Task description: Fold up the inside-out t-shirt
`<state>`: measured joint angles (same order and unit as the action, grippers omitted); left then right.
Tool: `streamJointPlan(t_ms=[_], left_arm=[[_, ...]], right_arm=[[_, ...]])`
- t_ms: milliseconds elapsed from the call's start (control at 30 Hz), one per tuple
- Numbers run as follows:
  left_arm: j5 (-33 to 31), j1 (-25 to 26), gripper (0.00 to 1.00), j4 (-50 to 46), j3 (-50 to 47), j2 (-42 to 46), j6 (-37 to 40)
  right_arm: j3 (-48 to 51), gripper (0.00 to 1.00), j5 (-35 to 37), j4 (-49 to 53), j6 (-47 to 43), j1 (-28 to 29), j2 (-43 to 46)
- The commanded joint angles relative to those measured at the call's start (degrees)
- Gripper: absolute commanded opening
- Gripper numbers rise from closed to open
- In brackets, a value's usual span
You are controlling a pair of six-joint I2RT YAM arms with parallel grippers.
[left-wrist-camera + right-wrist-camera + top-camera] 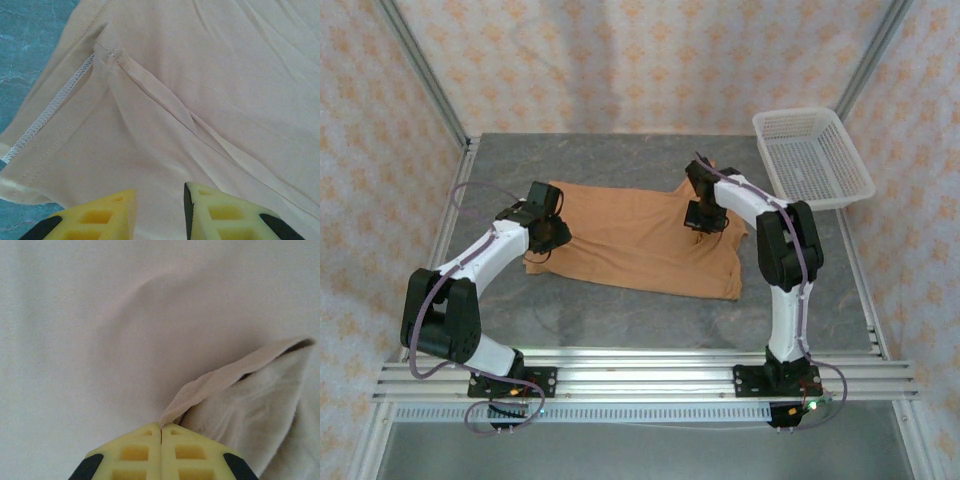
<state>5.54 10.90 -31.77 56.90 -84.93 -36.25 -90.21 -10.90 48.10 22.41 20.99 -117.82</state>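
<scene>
Right gripper [161, 426] has its jaws clenched on a raised fold [225, 375] of the inside-out t-shirt [640, 240], spread mid-surface [620, 320] towards the far edge, likely to lift it over, while the left gripper [160, 192] hangs jaws parted above the sleeve seam [112, 57], grasping nothing.

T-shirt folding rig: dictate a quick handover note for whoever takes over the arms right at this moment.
Left gripper: open, fingers apart over the inside-out t-shirt beside a sleeve seam; it holds nothing.
Right gripper: shut, pinching a raised edge of the shirt's cloth.
Shirt: spread mostly flat on the table between the two arms, seams showing.
Done: right-side grip taken; no fold visible.
Left: probably close the left gripper on cloth, then make the folds.
</scene>
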Motion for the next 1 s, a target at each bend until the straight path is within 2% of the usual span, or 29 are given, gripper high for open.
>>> streamJointPlan(t_ms=[0, 200, 267, 467, 500, 567, 633, 800, 967], left_arm=[[-0.86, 0.41, 0.31, 0.92, -0.39, -1.16, -0.93], [-0.79, 0.56, 0.29, 1.23, -0.75, -1.82, -0.93], [-0.77, 0.53, 0.28, 1.34, -0.99, -1.82, -1.02], [-0.88, 0.91, 0.27, 1.45, -1.40, -1.85, -1.02], [-0.80, 0.95, 0.27, 1.45, -1.41, -1.91, -1.02], [-0.71, 1.00, 0.27, 1.53, -1.52, -1.91, -1.10], [-0.62, 0.99, 0.27, 1.75, -1.71, -1.91, -1.19], [-0.47, 1.06, 0.27, 1.89, -1.64, -1.95, -1.07], [3.38, 1.08, 0.27, 3.44, 0.32, -3.61, -1.02]], right_arm=[[-5.29, 0.00, -0.29, 7.74, 0.21, 0.58, 2.39], [-8.53, 0.00, -4.92, 8.39, 2.03, 1.06, 3.68], [-9.75, 0.06, -5.83, 7.81, 2.68, 1.02, 2.50], [-15.48, 0.13, -13.49, 2.70, 5.42, 1.01, -3.23], [-15.64, 0.17, -14.44, 1.53, 5.98, 1.05, -3.29], [-15.99, 0.36, -15.71, -0.18, 6.72, 1.02, -2.92], [-16.07, 0.42, -15.07, 0.83, 6.51, 1.04, -2.32], [-7.66, 0.39, -7.96, 2.99, 4.76, 1.32, 2.55], [5.53, 0.35, -7.81, -3.84, 5.57, 1.32, 8.73]])
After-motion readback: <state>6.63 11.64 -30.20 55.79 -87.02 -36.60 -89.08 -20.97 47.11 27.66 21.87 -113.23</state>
